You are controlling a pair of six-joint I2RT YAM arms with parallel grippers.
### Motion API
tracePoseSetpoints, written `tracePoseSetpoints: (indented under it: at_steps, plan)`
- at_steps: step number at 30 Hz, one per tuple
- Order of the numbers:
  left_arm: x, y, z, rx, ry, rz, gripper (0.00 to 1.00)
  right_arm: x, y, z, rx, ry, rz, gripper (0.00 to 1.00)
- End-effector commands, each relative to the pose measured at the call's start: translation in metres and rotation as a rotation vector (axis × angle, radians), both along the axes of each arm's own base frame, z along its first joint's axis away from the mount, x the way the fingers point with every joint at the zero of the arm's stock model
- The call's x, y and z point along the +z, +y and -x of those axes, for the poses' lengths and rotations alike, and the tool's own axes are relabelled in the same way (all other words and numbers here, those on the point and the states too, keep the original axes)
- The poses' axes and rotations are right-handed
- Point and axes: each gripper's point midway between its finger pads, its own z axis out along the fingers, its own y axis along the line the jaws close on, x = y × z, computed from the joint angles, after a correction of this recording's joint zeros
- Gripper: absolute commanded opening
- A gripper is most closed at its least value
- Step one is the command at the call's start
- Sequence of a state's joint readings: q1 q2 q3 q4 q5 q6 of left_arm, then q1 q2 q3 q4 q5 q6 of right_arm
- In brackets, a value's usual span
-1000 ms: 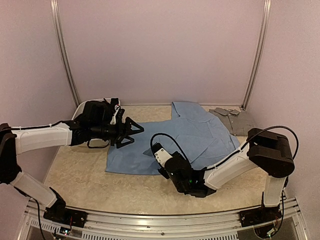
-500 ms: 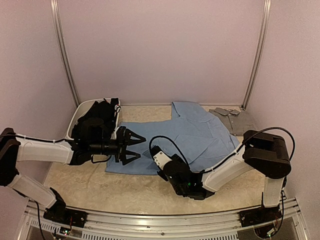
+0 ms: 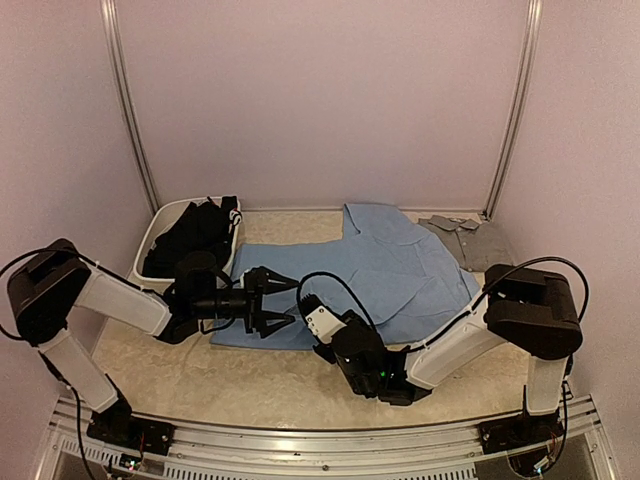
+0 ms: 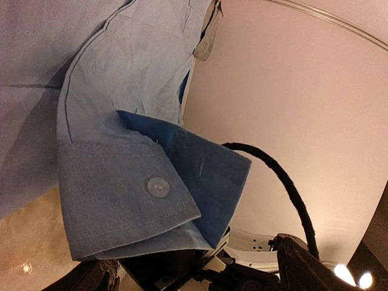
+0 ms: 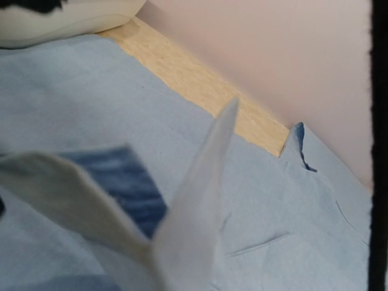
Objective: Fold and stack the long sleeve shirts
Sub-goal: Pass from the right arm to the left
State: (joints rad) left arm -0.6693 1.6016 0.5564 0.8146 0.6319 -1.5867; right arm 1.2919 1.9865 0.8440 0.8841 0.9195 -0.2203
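Left gripper (image 3: 288,302) jaws open, cuff (image 4: 121,194) of light blue shirt (image 3: 400,270) directly ahead. Right gripper (image 3: 308,306) jaws clamp that cuff. White tub (image 3: 150,235) sits behind left jaws

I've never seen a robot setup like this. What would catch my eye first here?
A light blue shirt lies spread across the middle of the table, and the right gripper is shut on its buttoned cuff at the near edge, with the open left gripper pointing at it from the left. A black shirt sits in a white tub at the back left, and a grey shirt lies in the back right corner.
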Motion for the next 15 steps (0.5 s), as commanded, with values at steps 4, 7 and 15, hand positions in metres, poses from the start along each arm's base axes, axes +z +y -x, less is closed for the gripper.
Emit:
tracePoseSetpoints:
  at_steps: [4, 7, 15]
  plan:
    - [0.000, -0.013, -0.004, -0.027, 0.015, 0.079, 0.83, -0.003, 0.002, 0.008, 0.021, -0.017, 0.001, 0.00]
    - [0.001, -0.017, -0.007, -0.021, 0.017, 0.090, 0.79, -0.005, 0.002, 0.010, 0.030, -0.017, 0.005, 0.00]
    - [-0.001, -0.025, -0.014, -0.025, 0.017, 0.112, 0.59, -0.007, 0.003, 0.015, 0.063, -0.021, 0.013, 0.00]
